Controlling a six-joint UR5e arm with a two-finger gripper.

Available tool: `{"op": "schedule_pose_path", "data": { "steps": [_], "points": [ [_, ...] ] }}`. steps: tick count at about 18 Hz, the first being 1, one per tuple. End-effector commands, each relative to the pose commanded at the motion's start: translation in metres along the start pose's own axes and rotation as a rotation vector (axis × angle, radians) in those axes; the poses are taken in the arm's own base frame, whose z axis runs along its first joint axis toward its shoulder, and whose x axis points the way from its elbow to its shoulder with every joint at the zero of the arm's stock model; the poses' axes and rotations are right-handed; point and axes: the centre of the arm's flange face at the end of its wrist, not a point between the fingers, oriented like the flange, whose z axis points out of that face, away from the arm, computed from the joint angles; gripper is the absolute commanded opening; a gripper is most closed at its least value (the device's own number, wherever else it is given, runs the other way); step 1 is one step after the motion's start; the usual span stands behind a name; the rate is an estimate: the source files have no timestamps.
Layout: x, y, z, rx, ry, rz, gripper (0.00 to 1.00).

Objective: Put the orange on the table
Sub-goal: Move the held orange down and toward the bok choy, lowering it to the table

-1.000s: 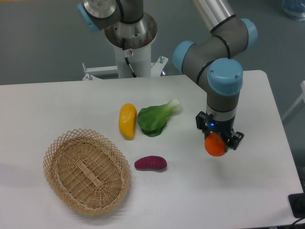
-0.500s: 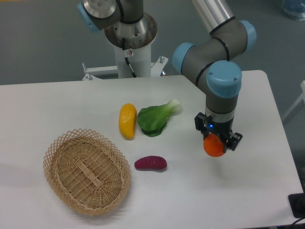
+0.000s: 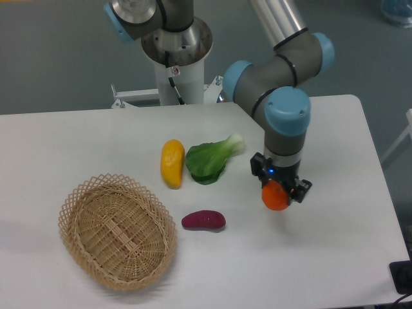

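My gripper (image 3: pixel 277 193) points straight down and is shut on the orange (image 3: pixel 275 198), a small round bright-orange fruit. The orange hangs between the fingers a little above the white table (image 3: pixel 335 244), right of centre. It is to the right of the purple sweet potato (image 3: pixel 203 221) and below-right of the leafy green. The fingertips are mostly hidden by the fruit and the black gripper body.
A yellow mango-like fruit (image 3: pixel 172 163) and a green bok choy (image 3: pixel 211 159) lie mid-table. A woven wicker basket (image 3: pixel 117 230) stands at the front left. The robot base (image 3: pixel 175 51) stands behind the table's far edge.
The gripper has moved left with the orange still held, by a small step each half second. Nothing else has moved.
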Motion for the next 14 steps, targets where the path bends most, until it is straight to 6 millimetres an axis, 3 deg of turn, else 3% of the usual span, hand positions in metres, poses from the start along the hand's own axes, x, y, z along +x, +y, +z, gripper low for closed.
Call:
{"op": "schedule_pose_path", "data": {
  "steps": [4, 9, 14],
  "points": [
    [0.024, -0.006, 0.020, -0.037, -0.033, 0.026, 0.61],
    [0.033, -0.018, 0.031, -0.065, -0.024, 0.053, 0.64],
    [0.038, -0.023, 0.041, -0.068, -0.006, 0.065, 0.99]
  ]
}}
